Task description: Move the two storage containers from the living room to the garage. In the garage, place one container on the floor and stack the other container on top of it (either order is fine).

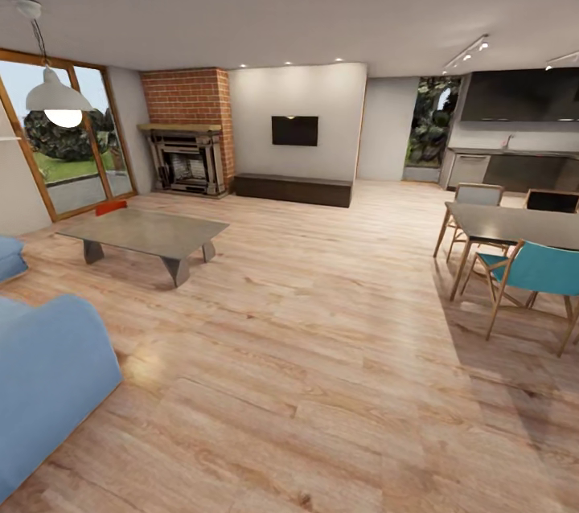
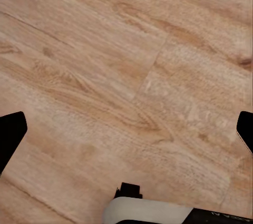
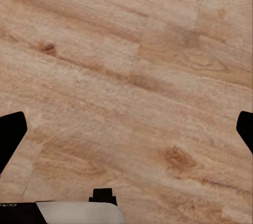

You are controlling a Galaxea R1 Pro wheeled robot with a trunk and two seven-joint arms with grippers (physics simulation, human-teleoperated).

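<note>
We stand in the living room, and a red-orange storage container [image 1: 111, 207] sits at the far left, on or just behind the far edge of the grey coffee table [image 1: 149, 233]; only a small part shows, so its long axis we cannot tell. It lies well apart from both arms, towards the left, so we judge the left arm nearer once the base closes in. In the wrist views, the left gripper [image 2: 126, 129] and right gripper [image 3: 126, 129] hang with fingers spread wide, holding nothing, over the wood-plank floor [image 1: 322, 352].
</note>
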